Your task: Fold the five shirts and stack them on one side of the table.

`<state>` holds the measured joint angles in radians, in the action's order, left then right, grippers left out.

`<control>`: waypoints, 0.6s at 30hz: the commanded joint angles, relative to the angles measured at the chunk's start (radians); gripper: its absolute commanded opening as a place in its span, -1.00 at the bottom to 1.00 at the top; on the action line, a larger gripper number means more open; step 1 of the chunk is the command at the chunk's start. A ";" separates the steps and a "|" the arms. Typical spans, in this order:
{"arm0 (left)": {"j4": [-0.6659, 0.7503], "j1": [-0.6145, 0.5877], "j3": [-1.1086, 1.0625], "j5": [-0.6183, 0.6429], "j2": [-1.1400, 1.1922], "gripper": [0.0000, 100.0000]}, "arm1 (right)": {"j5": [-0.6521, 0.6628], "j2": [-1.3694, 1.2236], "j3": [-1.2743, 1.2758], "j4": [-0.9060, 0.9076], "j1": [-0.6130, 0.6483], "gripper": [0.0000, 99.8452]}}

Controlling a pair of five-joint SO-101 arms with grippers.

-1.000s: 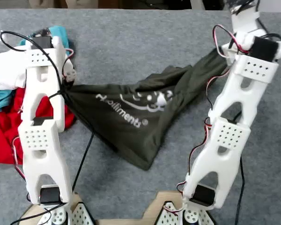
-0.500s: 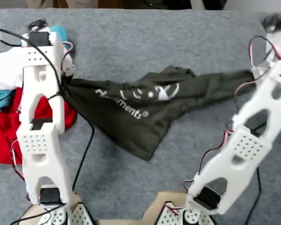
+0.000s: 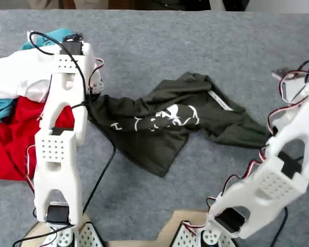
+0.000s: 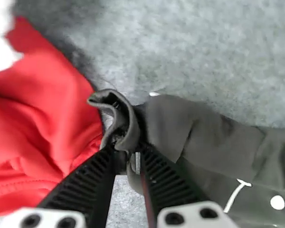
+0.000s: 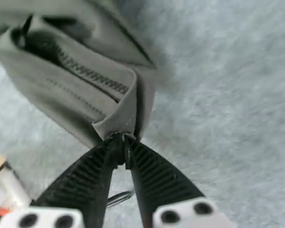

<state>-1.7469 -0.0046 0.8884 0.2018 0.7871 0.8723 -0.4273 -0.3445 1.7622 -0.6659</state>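
A dark olive shirt (image 3: 165, 121) with white print lies slack and creased across the middle of the grey table (image 3: 195, 46). My left gripper (image 4: 127, 151) is shut on a bunched edge of this shirt (image 4: 204, 137), right beside the red shirt (image 4: 38, 118); in the high view it sits at the shirt's left end (image 3: 94, 95). My right gripper (image 5: 124, 138) is shut on a folded hem of the olive shirt (image 5: 76, 95), at the shirt's right end near the table's right side.
A heap of other shirts lies at the left edge: white (image 3: 15, 77) on top, teal (image 3: 1, 109) under it, red (image 3: 13, 144) nearest the front. Black and red cables hang along both arms.
The olive shirt was stretched taut between the grippers; now it sags onto the table. My right arm swung right and toward the front, lowering its end. My left arm shifted slightly right.
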 commanded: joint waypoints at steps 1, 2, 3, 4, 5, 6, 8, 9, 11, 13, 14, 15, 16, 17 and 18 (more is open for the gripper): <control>-0.011 0.014 0.034 -0.018 -0.008 -0.96 | 0.055 0.128 0.120 -0.014 -0.019 -0.99; -0.011 0.014 0.028 -0.018 -0.008 -0.96 | 0.080 0.145 0.163 -0.014 -0.019 -0.99; -0.011 0.014 0.011 -0.018 -0.015 -0.96 | 0.112 0.160 0.205 -0.012 -0.024 -0.99; -0.011 0.015 -0.011 -0.021 -0.016 -0.96 | 0.146 0.179 0.251 -0.014 -0.027 -0.99; -0.011 0.017 -0.032 -0.034 -0.016 -0.96 | 0.173 0.196 0.289 -0.015 -0.030 -0.99; -0.011 0.018 -0.057 -0.048 -0.016 -0.96 | 0.195 0.216 0.325 -0.021 -0.041 -0.99; -0.011 0.021 -0.110 -0.061 -0.016 -0.96 | 0.207 0.254 0.380 -0.077 -0.061 -0.94; -0.011 0.025 -0.137 -0.061 -0.016 -0.96 | 0.209 0.272 0.398 -0.112 -0.068 -0.88; -0.009 0.031 -0.180 -0.061 -0.016 -0.96 | 0.212 0.303 0.407 -0.152 -0.081 -0.67; -0.008 0.041 -0.212 -0.061 -0.016 -0.96 | 0.212 0.335 0.394 -0.160 -0.079 -0.46; -0.008 0.044 -0.224 -0.061 -0.016 -0.96 | 0.210 0.354 0.374 -0.158 -0.071 -0.36; -0.008 0.051 -0.235 -0.061 -0.016 -0.96 | 0.206 0.371 0.349 -0.158 -0.062 -0.30; -0.008 0.057 -0.244 -0.061 -0.016 -0.96 | 0.203 0.387 0.321 -0.158 -0.051 -0.26; -0.008 0.060 -0.252 -0.061 -0.016 -0.96 | 0.186 0.406 0.292 -0.157 -0.039 -0.25; -0.006 0.063 -0.259 -0.061 -0.016 -0.96 | 0.161 0.417 0.255 -0.157 -0.018 -0.25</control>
<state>-1.7469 0.0430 0.6352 0.1481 0.7871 1.0717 -0.0990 0.0100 1.6180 -0.7273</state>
